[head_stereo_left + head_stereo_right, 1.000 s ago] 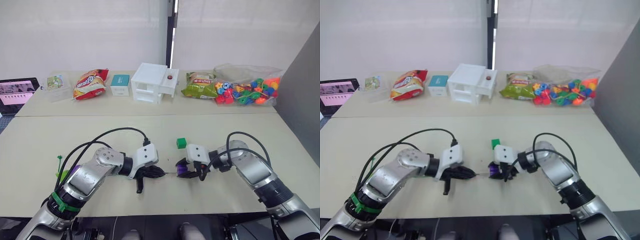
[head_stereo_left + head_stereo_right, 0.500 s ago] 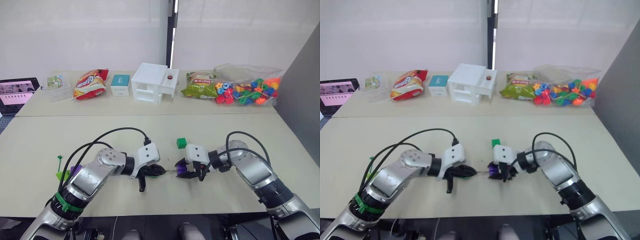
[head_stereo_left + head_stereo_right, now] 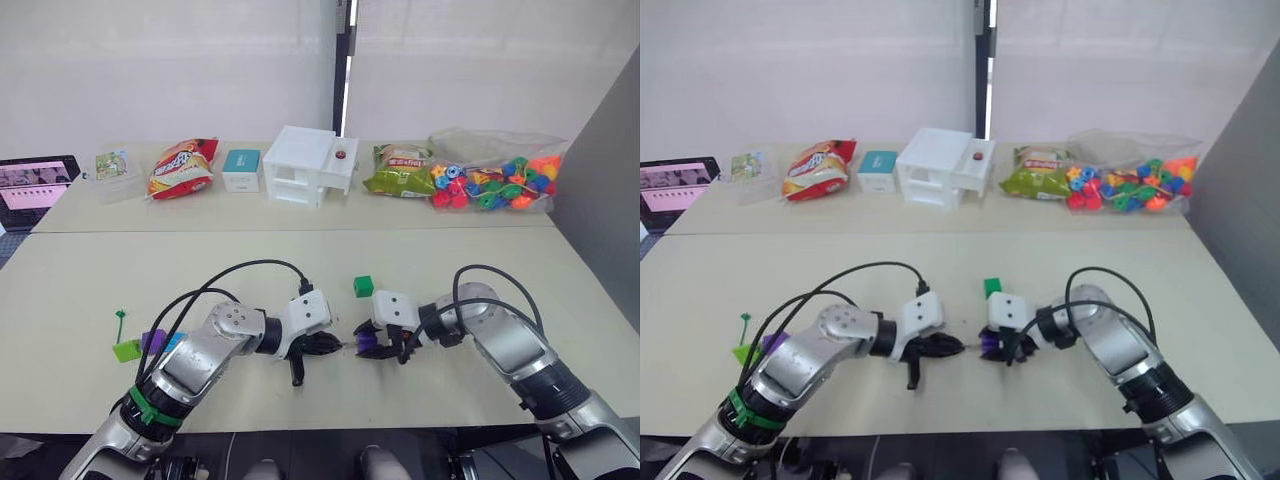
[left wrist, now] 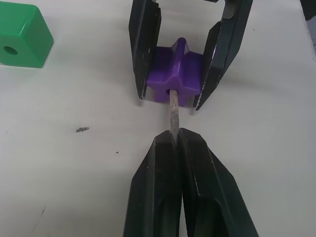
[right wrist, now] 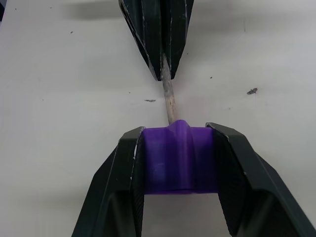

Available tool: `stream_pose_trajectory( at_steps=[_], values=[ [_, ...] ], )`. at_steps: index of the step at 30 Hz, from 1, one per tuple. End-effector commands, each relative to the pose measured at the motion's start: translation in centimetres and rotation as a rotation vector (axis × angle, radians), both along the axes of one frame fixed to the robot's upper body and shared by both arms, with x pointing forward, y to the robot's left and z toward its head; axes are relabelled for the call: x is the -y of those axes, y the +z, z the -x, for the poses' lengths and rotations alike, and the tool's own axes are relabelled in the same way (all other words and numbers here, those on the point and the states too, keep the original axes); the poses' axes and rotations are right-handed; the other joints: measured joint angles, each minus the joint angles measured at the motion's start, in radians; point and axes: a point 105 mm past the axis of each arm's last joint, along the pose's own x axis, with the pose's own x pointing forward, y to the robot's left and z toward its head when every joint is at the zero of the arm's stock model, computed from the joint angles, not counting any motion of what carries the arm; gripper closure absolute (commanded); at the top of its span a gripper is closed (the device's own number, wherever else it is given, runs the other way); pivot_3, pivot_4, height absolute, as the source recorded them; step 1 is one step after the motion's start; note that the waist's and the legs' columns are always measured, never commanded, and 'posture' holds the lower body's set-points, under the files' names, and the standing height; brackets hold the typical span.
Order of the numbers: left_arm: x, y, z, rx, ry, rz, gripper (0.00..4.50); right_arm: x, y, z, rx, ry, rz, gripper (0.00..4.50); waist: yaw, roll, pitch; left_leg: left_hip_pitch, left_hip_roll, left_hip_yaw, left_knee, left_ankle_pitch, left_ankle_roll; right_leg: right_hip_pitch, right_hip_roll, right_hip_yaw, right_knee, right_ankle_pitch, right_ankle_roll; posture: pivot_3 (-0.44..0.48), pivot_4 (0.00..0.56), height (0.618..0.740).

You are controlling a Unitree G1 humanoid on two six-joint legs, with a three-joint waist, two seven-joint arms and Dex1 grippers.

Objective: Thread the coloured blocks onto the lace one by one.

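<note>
My right gripper (image 3: 369, 343) is shut on a purple block (image 4: 175, 76) just above the table. Facing it, my left gripper (image 3: 326, 346) is shut on the lace's stiff grey tip (image 4: 173, 111). That tip reaches into the hole in the purple block (image 5: 177, 158). Behind the grippers a dark green block (image 3: 363, 286) lies loose on the table. At the far left lie a lime green block (image 3: 126, 350), a purple block (image 3: 152, 340) and the lace's green knotted end (image 3: 119, 317); my left arm hides the string in between.
Along the back table stand a white drawer box (image 3: 308, 164), snack bags (image 3: 180, 167), a small teal box (image 3: 240, 168) and a clear bag of bright beads (image 3: 495, 182). A laptop (image 3: 35, 186) sits at the far left. A seam (image 3: 300, 230) runs between the two tables.
My left gripper has moved right with the lace tip, closing the gap to the purple block. The blocks at the far left have come out from under the left arm. The right gripper stays put.
</note>
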Motion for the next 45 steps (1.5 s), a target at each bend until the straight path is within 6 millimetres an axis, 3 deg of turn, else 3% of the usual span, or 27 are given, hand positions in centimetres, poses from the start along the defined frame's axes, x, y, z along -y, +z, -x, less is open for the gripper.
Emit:
stream_pose_trajectory(
  at_steps=[1,8,17,18,22,24,27,32,35,45],
  values=[
    [2.8,1.5,0.5,0.053,-0.097,0.056,4.5,-1.2,0.8,0.4,0.036,0.037,-0.032,3.1,0.001,0.0,0.0,0.0,0.0,0.0,0.0,0.0,0.0,0.0,0.0,0.0,0.0,0.0,0.0,0.0,0.15,0.74],
    [3.6,1.9,0.8,0.05,-0.146,0.068,4.5,-1.4,0.8,0.5,0.032,0.029,-0.034,3.1,-0.002,0.0,0.0,0.001,0.0,0.0,0.0,0.0,0.0,0.0,0.0,0.0,0.002,0.0,0.0,0.0,0.15,0.74],
    [3.4,0.6,0.9,0.008,-0.165,0.052,4.5,-1.8,0.7,0.9,0.016,0.021,-0.058,3.1,0.0,0.0,0.0,0.001,0.0,0.0,0.001,0.0,0.0,0.0,0.0,0.0,0.002,0.0,0.0,0.0,0.15,0.74],
    [3.4,0.9,0.9,-0.003,-0.167,0.07,3.97,-1.8,0.7,1.0,0.015,0.02,-0.058,3.1,0.0,0.0,0.0,0.001,0.0,0.0,0.001,0.0,0.0,0.0,0.0,0.0,0.002,0.0,0.0,0.0,0.15,0.74],
    [1.8,2.1,0.9,0.034,-0.182,0.072,2.86,-1.7,0.4,0.9,0.013,0.003,-0.046,3.1,-0.002,0.0,0.0,0.001,0.0,0.0,0.001,0.0,0.0,0.0,0.0,0.0,0.002,0.0,0.0,0.0,0.15,0.74],
    [0.1,2.2,0.8,0.032,-0.16,0.059,2.23,-1.5,0.2,0.8,0.014,-0.009,-0.038,3.1,-0.004,0.0,0.0,0.001,0.0,0.0,0.001,0.0,0.0,0.0,0.0,0.0,0.003,0.0,0.0,0.0,0.15,0.74],
    [-2.3,2.3,0.8,0.026,-0.133,0.041,2.19,-1.2,0.1,0.7,0.015,-0.021,-0.033,3.1,-0.005,0.0,0.0,0.002,0.0,0.0,0.0,0.0,0.0,0.0,0.0,0.0,0.003,0.0,0.0,0.0,0.15,0.74],
    [-4.6,1.1,0.2,0.023,-0.078,-0.008,2.19,-1.1,0.1,0.8,0.014,-0.026,-0.036,3.1,0.001,0.0,0.0,0.002,0.0,0.0,0.0,0.0,0.0,0.001,0.0,0.0,0.002,0.0,0.0,0.0,0.15,0.74],
    [-4.5,0.7,-1.0,0.037,-0.036,0.023,2.19,-1.0,0.2,0.8,0.012,-0.026,-0.034,3.1,0.003,0.0,0.0,0.002,0.0,0.0,0.0,0.0,0.0,0.001,0.0,0.0,0.002,0.0,0.0,0.0,0.15,0.74],
    [-3.7,-2.1,-1.1,0.046,-0.065,-0.041,2.19,-1.1,0.6,1.1,0.01,-0.024,-0.039,3.1,0.001,0.0,0.0,0.002,0.0,0.0,0.0,0.0,0.0,0.001,0.0,0.0,0.002,0.0,0.0,0.0,0.15,0.74]
  ],
)
